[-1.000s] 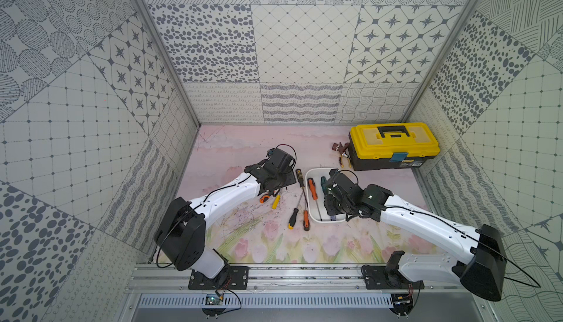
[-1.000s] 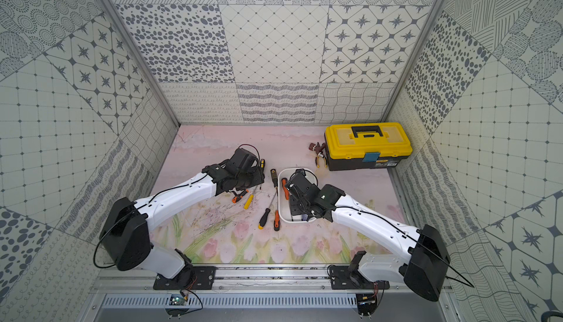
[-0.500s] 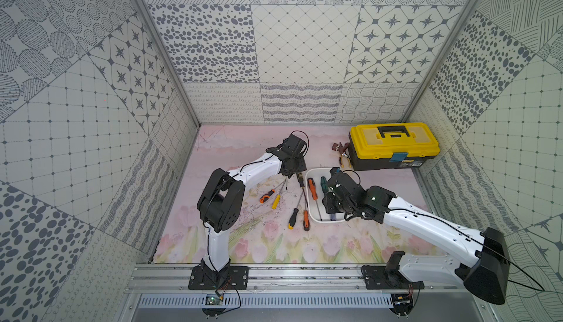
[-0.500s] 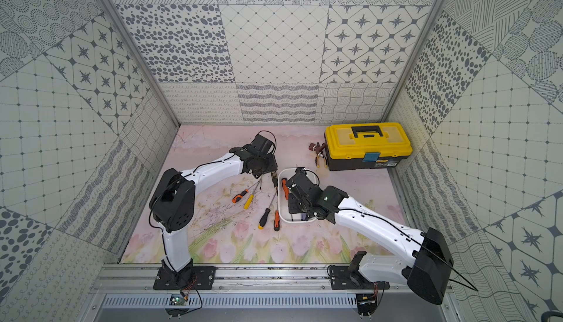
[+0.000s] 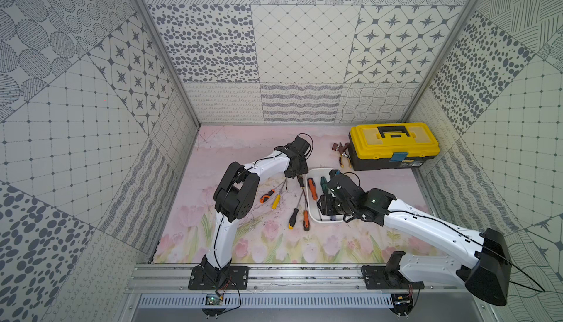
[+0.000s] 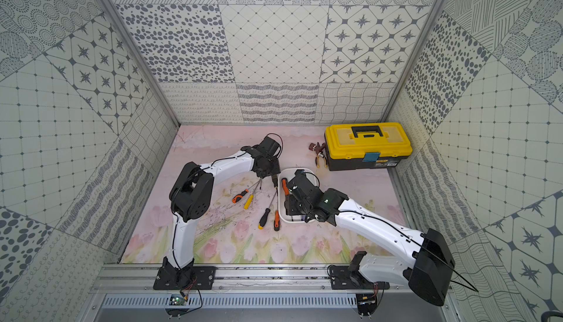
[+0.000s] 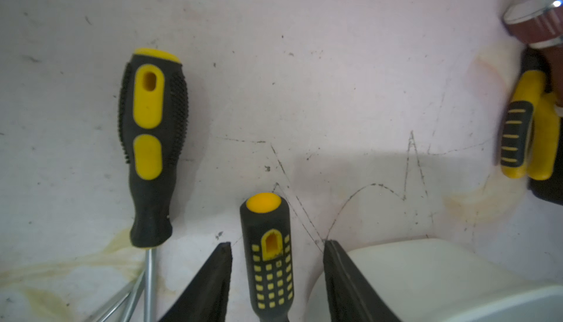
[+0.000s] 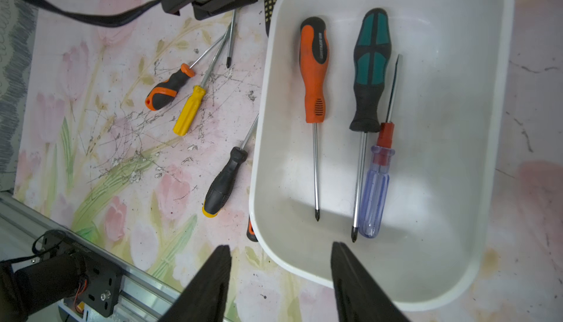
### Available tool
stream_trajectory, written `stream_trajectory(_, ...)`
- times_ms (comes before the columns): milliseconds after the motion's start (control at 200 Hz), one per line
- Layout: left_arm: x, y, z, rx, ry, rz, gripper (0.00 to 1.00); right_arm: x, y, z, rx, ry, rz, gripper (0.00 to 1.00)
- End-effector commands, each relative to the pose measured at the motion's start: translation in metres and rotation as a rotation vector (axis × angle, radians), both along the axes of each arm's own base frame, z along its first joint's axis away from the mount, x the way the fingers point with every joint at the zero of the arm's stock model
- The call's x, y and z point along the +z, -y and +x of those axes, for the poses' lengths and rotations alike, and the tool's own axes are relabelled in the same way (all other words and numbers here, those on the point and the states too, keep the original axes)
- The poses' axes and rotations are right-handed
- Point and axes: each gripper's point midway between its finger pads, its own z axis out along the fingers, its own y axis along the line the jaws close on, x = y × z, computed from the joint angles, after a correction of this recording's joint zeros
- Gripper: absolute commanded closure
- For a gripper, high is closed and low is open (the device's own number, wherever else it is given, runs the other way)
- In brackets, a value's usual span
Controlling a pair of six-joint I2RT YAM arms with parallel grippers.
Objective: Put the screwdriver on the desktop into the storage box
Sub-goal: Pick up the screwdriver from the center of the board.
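The pink flowered counter (image 5: 237,146) carries a white storage box (image 8: 451,153) with three screwdrivers (image 8: 315,70) already in it; more screwdrivers (image 8: 189,110) lie loose just beside it. The right claw (image 8: 279,244) hangs open and empty over the box's near rim. The left claw (image 7: 276,242) is open too, its jaws either side of a black-and-yellow screwdriver (image 7: 269,268) lying on the counter. One jaw stands just beside the box wall, so closing could shove the box; gripped near its end, the tool could droop and catch the rim.
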Motion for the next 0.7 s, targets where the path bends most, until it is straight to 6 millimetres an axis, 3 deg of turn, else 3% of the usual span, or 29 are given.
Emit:
stream_trajectory(0,-0.016,-0.009,-0.012,-0.017,-0.052,0.1,0.48,0.021,-0.018,0.001,0.028,0.019,0.154,0.36)
stream_trajectory(65,-0.02,-0.01,-0.014,-0.02,-0.061,0.107,0.51,0.026,-0.02,-0.001,0.042,0.026,0.199,0.38)
stream_trajectory(120,-0.023,-0.014,-0.016,-0.013,-0.069,0.12,0.56,0.028,-0.02,-0.002,0.043,0.032,0.229,0.47)
stream_trajectory(160,-0.024,-0.017,-0.018,-0.004,-0.07,0.13,0.58,0.029,-0.02,-0.001,0.044,0.021,0.25,0.58)
stream_trajectory(210,-0.023,-0.02,-0.02,0.002,-0.063,0.133,0.6,0.029,-0.022,-0.002,0.055,-0.002,0.283,0.83)
stream_trajectory(285,-0.017,-0.022,-0.021,0.009,-0.044,0.125,0.63,0.03,-0.027,-0.004,0.073,-0.024,0.327,1.0)
stream_trajectory(425,-0.001,-0.027,-0.018,0.017,-0.006,0.137,0.74,0.036,-0.036,-0.007,0.115,-0.04,0.415,1.0)
stream_trajectory(620,0.031,-0.036,-0.013,0.023,0.058,0.154,1.0,0.048,-0.034,-0.011,0.134,-0.009,0.46,1.0)
stream_trajectory(695,0.046,-0.039,-0.014,0.023,0.081,0.152,1.0,0.048,-0.034,-0.012,0.136,-0.011,0.462,1.0)
